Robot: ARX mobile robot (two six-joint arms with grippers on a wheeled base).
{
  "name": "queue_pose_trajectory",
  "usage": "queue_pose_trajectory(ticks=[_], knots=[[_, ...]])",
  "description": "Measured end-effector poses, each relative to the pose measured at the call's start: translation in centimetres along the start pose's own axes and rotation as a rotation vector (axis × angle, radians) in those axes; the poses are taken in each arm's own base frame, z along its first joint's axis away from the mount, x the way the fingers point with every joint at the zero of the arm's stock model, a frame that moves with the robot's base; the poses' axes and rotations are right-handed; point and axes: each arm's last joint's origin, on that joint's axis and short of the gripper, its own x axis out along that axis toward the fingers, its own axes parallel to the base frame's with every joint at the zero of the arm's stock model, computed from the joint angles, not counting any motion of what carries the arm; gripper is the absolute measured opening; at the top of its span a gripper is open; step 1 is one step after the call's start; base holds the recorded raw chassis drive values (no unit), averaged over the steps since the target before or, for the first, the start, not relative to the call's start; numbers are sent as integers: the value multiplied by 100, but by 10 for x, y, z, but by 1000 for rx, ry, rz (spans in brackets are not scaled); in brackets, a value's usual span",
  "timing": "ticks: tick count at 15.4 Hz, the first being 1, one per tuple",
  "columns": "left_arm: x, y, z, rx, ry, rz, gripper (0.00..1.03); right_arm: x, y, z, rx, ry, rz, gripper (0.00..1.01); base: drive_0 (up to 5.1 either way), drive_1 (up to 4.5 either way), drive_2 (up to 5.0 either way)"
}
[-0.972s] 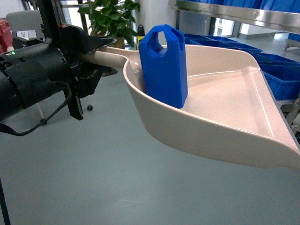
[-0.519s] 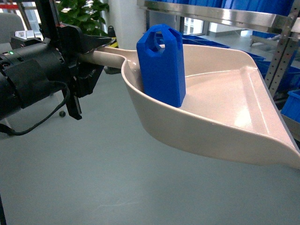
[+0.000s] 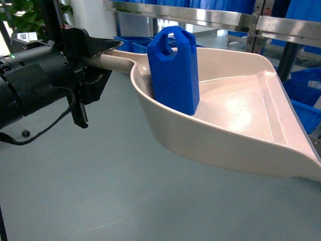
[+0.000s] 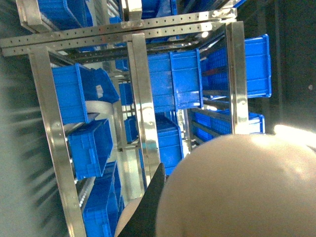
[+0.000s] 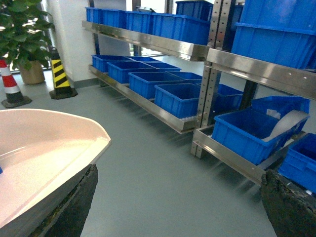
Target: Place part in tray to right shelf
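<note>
Clearly, from the head view, the left gripper pinches the tray by its long handle; the part stands upright near the tray's handle-side wall, light, stiff, likely to slide on glossy plastic. Left wrist view shows the shelf. Right wrist view: the right gripper is spread, empty.

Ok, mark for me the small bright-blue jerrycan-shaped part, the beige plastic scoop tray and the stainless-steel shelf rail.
Bright-blue jerrycan-shaped part (image 3: pixel 175 70), head view, on its broad front face.
Beige plastic scoop tray (image 3: pixel 241 108), head view, on its bare floor.
Stainless-steel shelf rail (image 5: pixel 163 44), right wrist view, on the front edge.
</note>
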Motion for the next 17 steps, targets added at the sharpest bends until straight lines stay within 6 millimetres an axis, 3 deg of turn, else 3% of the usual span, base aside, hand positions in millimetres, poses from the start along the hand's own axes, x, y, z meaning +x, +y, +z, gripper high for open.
queue_pose_trajectory(ticks=[17], knots=[[0,0,0,0,0,0,14,0,0,0,0,0,0,98,-161,-161,-161]])
